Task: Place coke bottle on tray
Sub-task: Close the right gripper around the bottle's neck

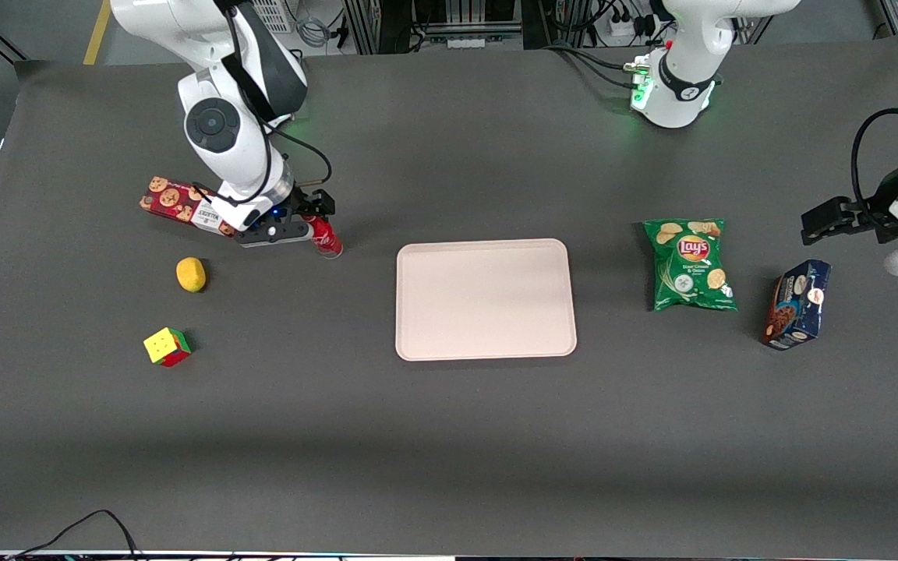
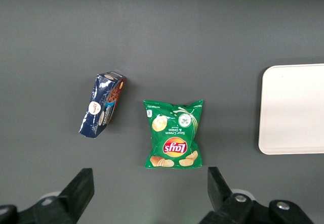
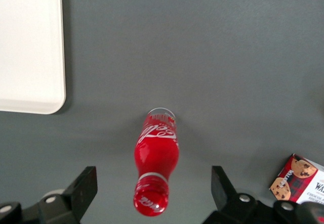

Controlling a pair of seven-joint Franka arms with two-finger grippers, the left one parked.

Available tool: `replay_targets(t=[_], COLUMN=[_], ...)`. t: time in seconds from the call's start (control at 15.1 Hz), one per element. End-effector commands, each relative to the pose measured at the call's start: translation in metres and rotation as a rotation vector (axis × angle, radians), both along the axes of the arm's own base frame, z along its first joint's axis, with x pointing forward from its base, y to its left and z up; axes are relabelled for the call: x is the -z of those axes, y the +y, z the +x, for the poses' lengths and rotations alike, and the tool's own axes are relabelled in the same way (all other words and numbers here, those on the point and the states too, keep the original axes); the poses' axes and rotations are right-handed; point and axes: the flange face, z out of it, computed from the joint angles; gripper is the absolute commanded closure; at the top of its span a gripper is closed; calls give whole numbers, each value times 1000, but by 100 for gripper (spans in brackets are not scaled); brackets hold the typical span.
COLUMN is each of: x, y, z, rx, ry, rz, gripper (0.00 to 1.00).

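Observation:
The coke bottle (image 1: 327,237) (image 3: 156,161), slim and red with a red cap and white script, stands upright on the dark table mat. My right gripper (image 1: 310,220) (image 3: 153,196) hangs just above it, open, its two black fingers (image 3: 83,188) wide apart on either side of the cap with clear gaps and no contact. The tray (image 1: 485,299) (image 3: 30,47), pale pinkish-beige with rounded corners, lies flat and bare beside the bottle, toward the parked arm's end of the table.
A long red cookie box (image 1: 176,204) (image 3: 298,178) lies under the working arm's wrist. A yellow lemon (image 1: 191,274) and a colour cube (image 1: 167,346) sit nearer the front camera. A green chips bag (image 1: 689,265) and a blue cookie box (image 1: 798,304) lie toward the parked arm's end.

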Motion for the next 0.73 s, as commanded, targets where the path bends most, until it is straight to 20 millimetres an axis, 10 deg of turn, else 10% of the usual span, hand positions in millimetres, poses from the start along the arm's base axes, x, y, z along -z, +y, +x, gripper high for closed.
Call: replay_targets(t=[0.0,0.66], x=[7,25], y=[4,-1], z=[-12,-22], rx=[20,23], ry=[-2,0], rz=[3,-3], gripper=[0,12])
